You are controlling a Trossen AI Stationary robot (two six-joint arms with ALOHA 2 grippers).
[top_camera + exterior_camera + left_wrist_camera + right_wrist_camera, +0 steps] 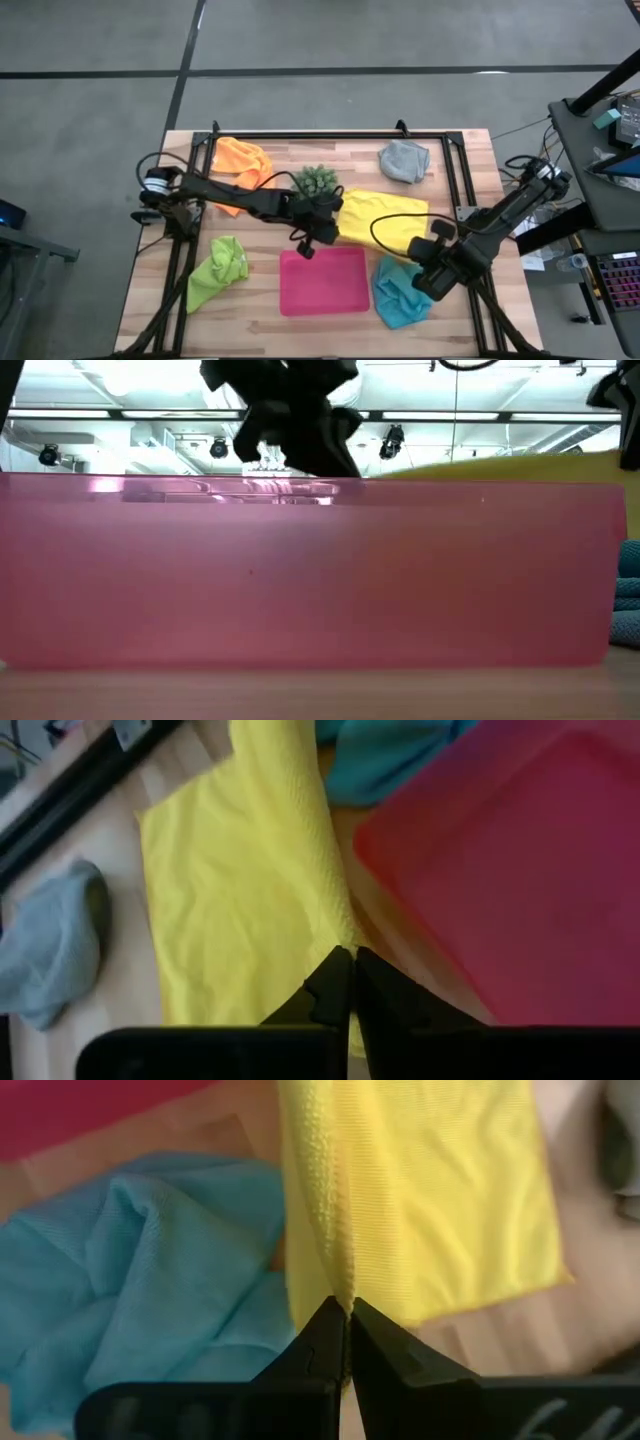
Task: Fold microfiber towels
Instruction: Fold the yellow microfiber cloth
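Two claws, left claw [350, 982] and right claw [347, 1335], are clamped shut on the yellow microfiber towel [385, 222] edges.

Text: none is showing legibly on anything.
Labels, brands: none is showing.
Numbers, signs: none is reading clearly, near or far, in any view.

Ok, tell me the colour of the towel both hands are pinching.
Yellow towel; clearest in the right wrist view.
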